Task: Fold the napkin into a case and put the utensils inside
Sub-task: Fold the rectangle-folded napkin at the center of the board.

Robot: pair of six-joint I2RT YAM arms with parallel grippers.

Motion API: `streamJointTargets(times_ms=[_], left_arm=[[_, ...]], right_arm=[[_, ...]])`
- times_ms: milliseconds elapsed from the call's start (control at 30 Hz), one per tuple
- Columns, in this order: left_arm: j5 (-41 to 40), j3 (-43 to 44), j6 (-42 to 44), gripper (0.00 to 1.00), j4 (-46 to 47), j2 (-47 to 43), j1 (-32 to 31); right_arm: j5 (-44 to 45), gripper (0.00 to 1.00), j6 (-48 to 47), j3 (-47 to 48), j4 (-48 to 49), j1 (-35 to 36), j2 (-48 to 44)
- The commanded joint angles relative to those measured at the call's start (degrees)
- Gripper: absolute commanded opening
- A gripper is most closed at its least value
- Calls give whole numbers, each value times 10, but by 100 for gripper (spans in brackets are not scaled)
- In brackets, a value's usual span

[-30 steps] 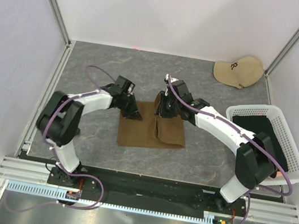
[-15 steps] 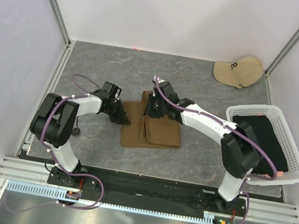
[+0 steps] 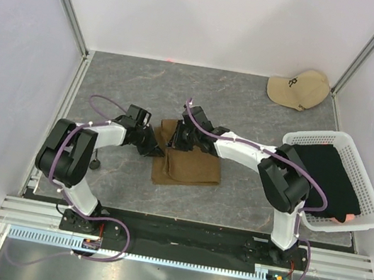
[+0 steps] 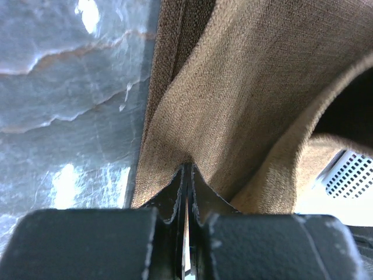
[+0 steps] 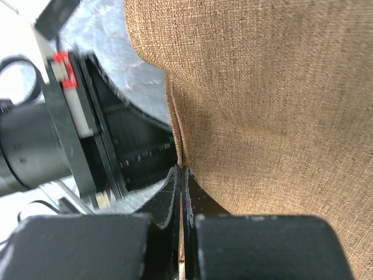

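The olive-brown napkin (image 3: 190,166) lies folded on the grey table between the two arms, with its upper left part lifted and bunched. My left gripper (image 3: 157,150) is at the cloth's left edge, and the left wrist view shows it (image 4: 187,170) shut and empty against the napkin (image 4: 245,87). My right gripper (image 3: 178,138) is at the cloth's upper left corner; in the right wrist view it (image 5: 181,173) is shut on a hem of the napkin (image 5: 274,116). The two grippers are close together. A dark spoon-like utensil lies on the table, partly under the left arm.
A beige cap (image 3: 299,89) lies at the back right corner. A white mesh basket (image 3: 317,136) with black fabric (image 3: 330,175) in it stands at the right edge, and shows in the left wrist view as the basket (image 4: 348,174). White walls enclose the table.
Both grippers have moved left, the right one with the napkin held. The right arm has carried the cloth's top edge toward the left gripper, so the napkin now looks narrower and sits further left.
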Motion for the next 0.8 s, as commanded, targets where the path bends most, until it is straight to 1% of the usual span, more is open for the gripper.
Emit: streamJointTargets(times_ms=[0, 133, 233, 400, 567, 767], left_arm=[[-41, -25, -1, 3, -35, -34, -4], [-84, -33, -4, 4, -77, -118, 8], [-102, -48, -6, 4, -80, -138, 29], [-89, -44, 1, 4, -77, -95, 40], [-67, -48, -2, 4, -41, -52, 40], [-61, -51, -2, 4, -34, -52, 40]], right_arm=[[-17, 0, 53, 7, 59, 4, 16], [-25, 0, 55, 11, 60, 4, 29], [-21, 0, 57, 7, 60, 4, 30], [-25, 0, 60, 7, 62, 3, 35], [-31, 0, 68, 12, 64, 7, 44], [-36, 0, 81, 10, 68, 13, 52]])
